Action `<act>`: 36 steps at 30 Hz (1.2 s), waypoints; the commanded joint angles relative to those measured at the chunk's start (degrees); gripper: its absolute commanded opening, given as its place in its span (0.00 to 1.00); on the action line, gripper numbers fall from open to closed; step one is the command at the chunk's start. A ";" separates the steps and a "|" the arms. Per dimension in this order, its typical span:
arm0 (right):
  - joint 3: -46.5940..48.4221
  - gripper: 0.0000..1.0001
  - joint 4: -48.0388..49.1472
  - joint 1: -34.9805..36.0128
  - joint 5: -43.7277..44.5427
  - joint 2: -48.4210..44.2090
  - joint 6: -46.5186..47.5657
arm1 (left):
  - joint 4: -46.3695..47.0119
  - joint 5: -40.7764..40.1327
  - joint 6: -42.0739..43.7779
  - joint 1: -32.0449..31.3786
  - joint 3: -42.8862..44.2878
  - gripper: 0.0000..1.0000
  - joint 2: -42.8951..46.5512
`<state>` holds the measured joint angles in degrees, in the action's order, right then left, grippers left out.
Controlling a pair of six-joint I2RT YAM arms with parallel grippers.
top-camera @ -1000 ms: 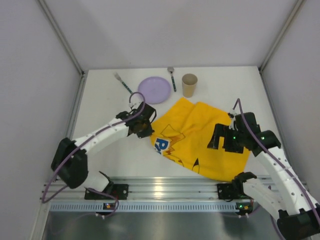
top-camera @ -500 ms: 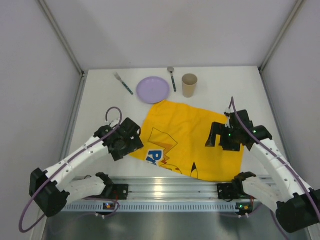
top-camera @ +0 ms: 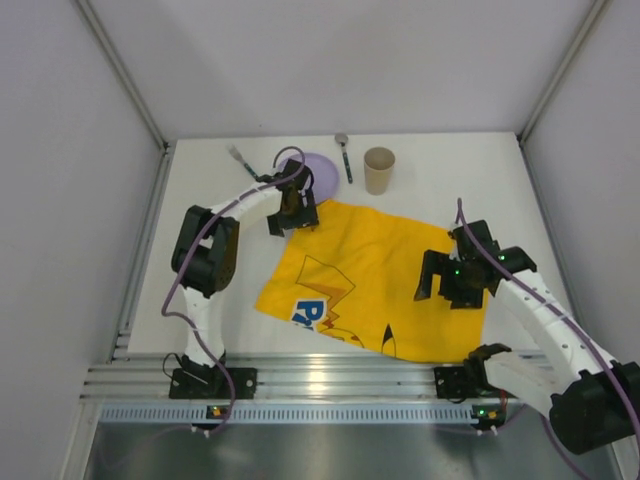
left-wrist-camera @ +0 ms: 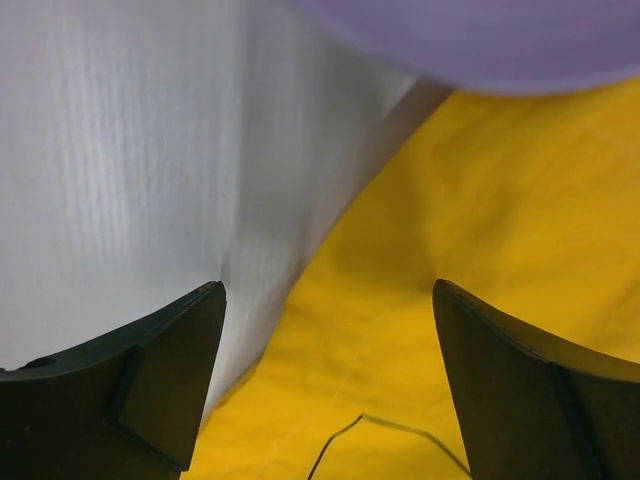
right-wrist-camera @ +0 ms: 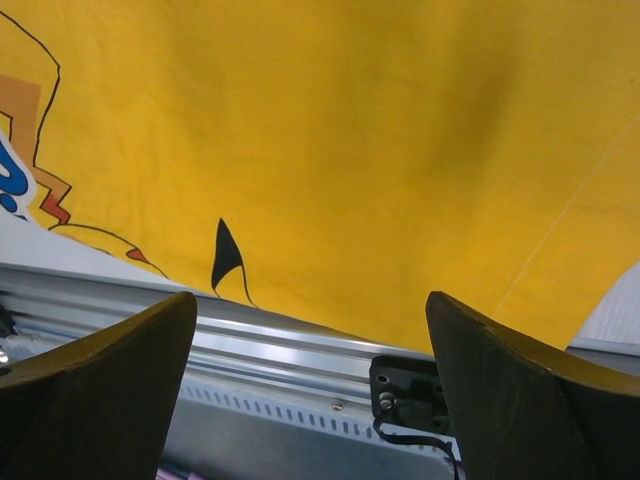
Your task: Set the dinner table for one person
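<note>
The white dinner table (top-camera: pixel 200 250) carries a yellow cartoon-print mat (top-camera: pixel 375 275), spread nearly flat in the middle. My left gripper (top-camera: pixel 293 217) hovers open over the mat's far left corner, just in front of the purple plate (top-camera: pixel 322 172). In the left wrist view the left gripper (left-wrist-camera: pixel 328 290) has nothing between its fingers (left-wrist-camera: pixel 150 380), with the mat (left-wrist-camera: pixel 470 250) and plate rim (left-wrist-camera: pixel 500 40) below. My right gripper (top-camera: pixel 447 282) stands open above the mat's right part. The right wrist view shows that gripper (right-wrist-camera: pixel 308 297) empty over the mat's (right-wrist-camera: pixel 350 140) near edge.
A tan cup (top-camera: pixel 379 169) stands at the back, with a spoon (top-camera: pixel 344 156) to its left. A fork (top-camera: pixel 238 157) lies left of the plate, partly hidden by the left arm. The metal base rail (right-wrist-camera: pixel 300 350) runs along the table's near edge.
The left gripper dragged the mat's left corner toward the near left, let go and opened, then swung to the far corner by the plate. The mat lies flatter. The right arm barely moved.
</note>
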<state>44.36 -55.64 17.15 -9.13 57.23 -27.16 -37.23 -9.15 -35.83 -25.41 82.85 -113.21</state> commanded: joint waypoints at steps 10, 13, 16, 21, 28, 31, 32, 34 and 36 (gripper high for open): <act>2.05 0.99 2.01 0.43 4.20 4.97 -1.94 | -0.30 12.31 4.19 1.15 13.75 0.25 -9.76; 2.66 1.00 6.67 -0.18 4.03 11.83 -0.36 | 0.23 11.79 4.11 1.24 8.31 0.00 -6.25; 4.94 1.00 10.28 -1.15 3.33 21.03 0.79 | 0.06 7.93 3.76 2.02 1.98 0.00 -1.43; 10.83 0.97 13.71 -1.24 2.01 35.72 2.72 | 1.20 4.58 1.47 6.85 -13.20 0.00 9.30; 18.56 0.95 14.68 -1.06 -0.37 45.33 5.36 | -0.38 1.24 4.45 15.90 -23.78 0.00 21.00; 19.98 0.95 14.68 -0.89 -0.63 47.27 5.80 | -0.03 1.24 5.86 18.37 -24.05 0.00 21.72; 19.98 0.95 14.85 -0.80 -0.63 47.53 5.80 | 0.05 1.59 6.65 18.73 -22.92 0.00 21.19; 19.89 0.95 15.21 -0.80 -0.72 48.76 5.71 | -0.03 1.59 7.27 19.34 -20.90 0.00 18.74; 20.33 0.95 15.47 -0.71 -1.42 50.33 5.71 | -0.90 1.94 7.97 19.34 -16.51 0.00 16.63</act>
<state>64.75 -49.41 16.27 -9.06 102.91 -23.38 -38.30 -6.96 -30.15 -6.33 60.82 -94.50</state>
